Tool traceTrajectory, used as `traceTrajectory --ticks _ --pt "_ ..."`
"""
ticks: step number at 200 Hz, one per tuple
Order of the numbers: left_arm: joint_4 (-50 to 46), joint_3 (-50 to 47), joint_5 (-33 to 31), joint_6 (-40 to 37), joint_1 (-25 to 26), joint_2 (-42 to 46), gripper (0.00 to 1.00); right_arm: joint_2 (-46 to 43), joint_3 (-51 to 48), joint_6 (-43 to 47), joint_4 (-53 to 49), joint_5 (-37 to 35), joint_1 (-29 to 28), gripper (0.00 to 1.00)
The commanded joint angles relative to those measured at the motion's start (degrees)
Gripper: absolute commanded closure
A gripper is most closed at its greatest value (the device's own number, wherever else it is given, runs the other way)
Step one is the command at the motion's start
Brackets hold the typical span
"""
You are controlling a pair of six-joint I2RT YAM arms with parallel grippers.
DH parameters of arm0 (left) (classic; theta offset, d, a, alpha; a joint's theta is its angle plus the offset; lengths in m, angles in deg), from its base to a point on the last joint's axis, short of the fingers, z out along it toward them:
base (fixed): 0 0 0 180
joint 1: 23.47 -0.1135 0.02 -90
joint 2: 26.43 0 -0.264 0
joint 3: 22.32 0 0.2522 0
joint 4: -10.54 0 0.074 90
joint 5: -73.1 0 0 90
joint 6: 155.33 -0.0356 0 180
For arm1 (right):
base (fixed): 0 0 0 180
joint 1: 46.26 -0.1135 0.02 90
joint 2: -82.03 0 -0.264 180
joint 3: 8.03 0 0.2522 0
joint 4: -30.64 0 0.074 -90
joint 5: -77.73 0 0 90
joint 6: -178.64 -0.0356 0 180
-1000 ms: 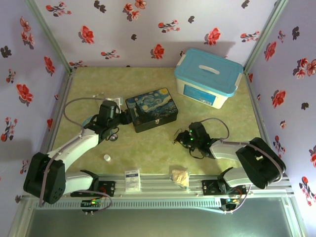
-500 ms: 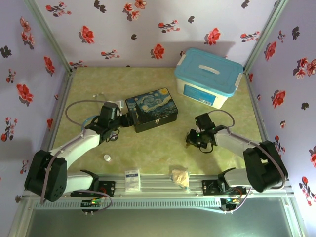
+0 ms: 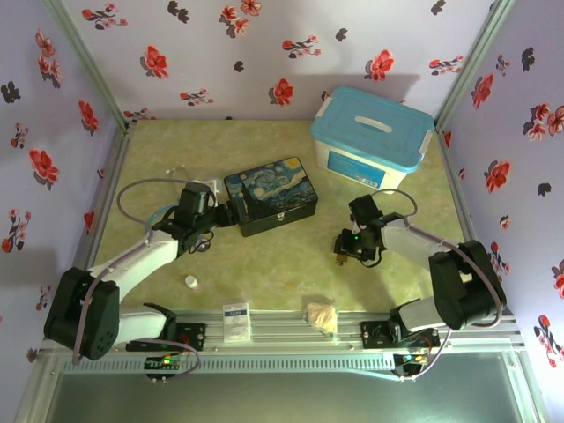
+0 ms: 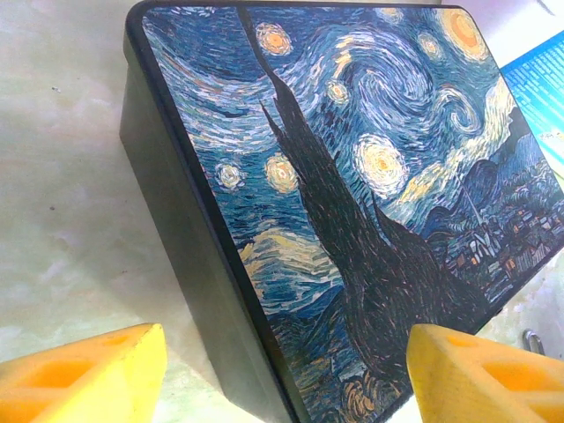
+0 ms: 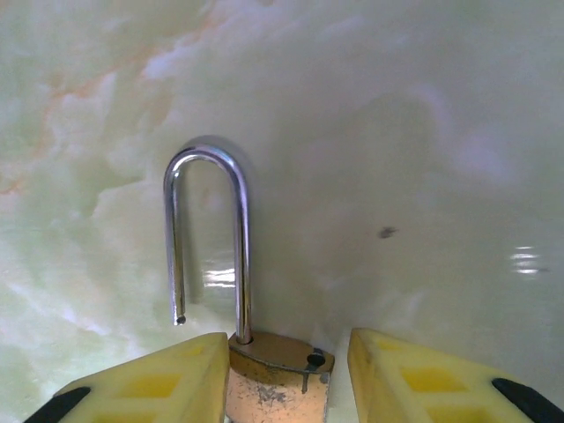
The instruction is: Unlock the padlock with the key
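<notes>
Brass-bodied small padlock [image 5: 275,381] with silver shackle lies right of centre, loose between the right gripper's opening fingers; it looks stiff, slick and weighty, best held by the body. Left gripper [image 4: 286,352] gapes empty.

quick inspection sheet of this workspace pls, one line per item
surface: green marbled table top, no spills seen
job's things: padlock between the right fingers, shackle's free leg out of the body
clutter: Starry Night tin; blue-lidded box; white cap; card and crumpled wad at the front rail
grippers: left gripper open, astride the tin's corner; right gripper opening around the padlock
cables: grey loop off the left arm; black loop on the right arm
surroundings: floral walls
</notes>
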Motion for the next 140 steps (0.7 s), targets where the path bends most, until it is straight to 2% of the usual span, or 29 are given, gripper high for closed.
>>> traceTrajectory --ticks 1,18,26,29,39,42,50,70,91,113,140 --pt "-3.2 1.1 -0.8 -1.4 -0.5 3.0 0.24 -2.7 1.3 1.8 -5.6 -9.5 0.7 0.55" --pt "-5.9 1.6 -2.3 -3.5 -1.4 5.5 0.19 -6.2 2.1 2.0 -5.2 -12.0 0.7 0.43" --pt "-8.2 2.2 -3.6 -5.4 -1.9 6.8 0.16 -8.2 2.4 2.1 -4.3 -13.1 0.8 0.32" --pt "-9.3 2.3 -4.4 -6.3 -2.3 7.5 0.14 -9.2 2.5 2.1 -3.7 -12.9 1.0 0.23" --pt "-12.6 2.8 -7.9 -9.1 -3.2 9.8 0.10 -12.5 2.5 1.8 -0.5 -9.5 2.4 0.04" --pt "-13.4 2.7 -9.2 -9.8 -3.6 10.3 0.07 -13.5 2.5 1.9 0.7 -8.6 2.7 0.01" --pt "-14.7 2.1 -11.8 -10.9 -5.4 12.6 0.01 -16.0 2.6 2.2 2.8 -9.4 2.9 0.01" --pt "-13.2 -0.8 -13.6 -9.3 -10.6 17.5 0.00 -18.1 3.6 5.4 5.0 -15.7 3.4 0.01" --pt "-9.8 -3.6 -17.2 -8.1 -12.7 19.4 0.00 -16.4 6.6 9.0 3.6 -19.8 4.9 0.01" --pt "-6.4 -5.5 -25.1 -10.0 -13.0 17.4 0.00 -15.5 6.9 11.5 4.7 -26.9 6.3 0.01" --pt "3.8 -9.8 -37.0 -15.9 -13.0 14.2 0.00 -17.3 -0.7 14.6 17.7 -29.6 11.4 0.01"
